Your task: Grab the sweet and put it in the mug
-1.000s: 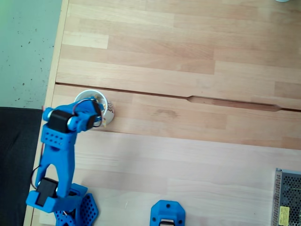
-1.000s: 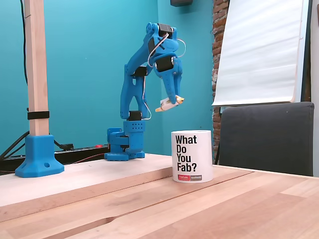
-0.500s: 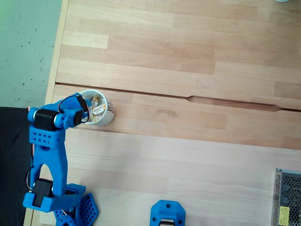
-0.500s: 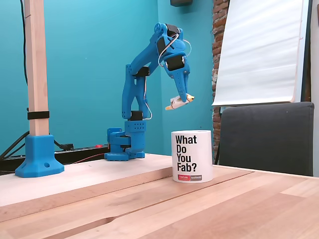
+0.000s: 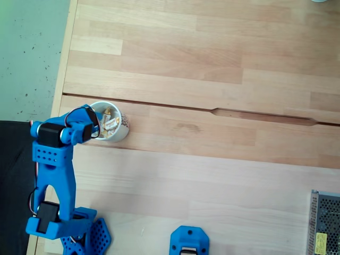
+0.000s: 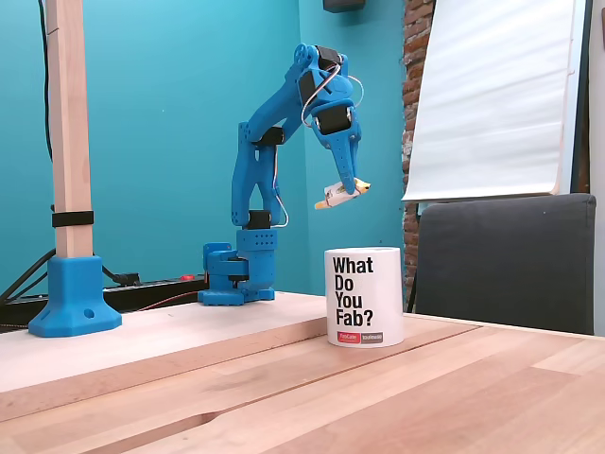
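In a fixed view from the side, the white mug (image 6: 364,298) with black lettering stands on the wooden table. My blue gripper (image 6: 348,189) hangs a little above the mug's rim, pointing down and shut on the sweet (image 6: 337,197), a small cream wrapper with orange ends that sticks out sideways. In a fixed view from above, the gripper (image 5: 105,123) sits over the mug (image 5: 123,126) near the table's left edge, and the sweet (image 5: 110,123) shows inside the outline of the mug's opening.
A blue clamp base (image 6: 74,293) holds a wooden post at the left. A black chair (image 6: 510,260) stands behind the table. From above, a blue part (image 5: 189,241) and a metal mesh box (image 5: 325,223) lie along the bottom edge.
Over the last second the arm swung outward, carrying the sweet from beside the mug to above its opening. Since half a second ago it has barely moved.
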Action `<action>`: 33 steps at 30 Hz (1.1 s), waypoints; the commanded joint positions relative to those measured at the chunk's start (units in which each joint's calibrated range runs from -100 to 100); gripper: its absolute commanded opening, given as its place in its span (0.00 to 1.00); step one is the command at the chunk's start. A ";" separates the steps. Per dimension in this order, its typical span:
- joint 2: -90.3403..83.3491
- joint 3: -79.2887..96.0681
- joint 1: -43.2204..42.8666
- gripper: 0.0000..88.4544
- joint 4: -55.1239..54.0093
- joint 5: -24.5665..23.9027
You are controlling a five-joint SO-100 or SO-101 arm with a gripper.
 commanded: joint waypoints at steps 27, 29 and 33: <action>-3.03 -0.27 -2.19 0.31 0.33 -0.05; -3.03 -0.27 -2.19 0.31 0.33 -0.05; -3.03 -0.27 -2.19 0.31 0.33 -0.05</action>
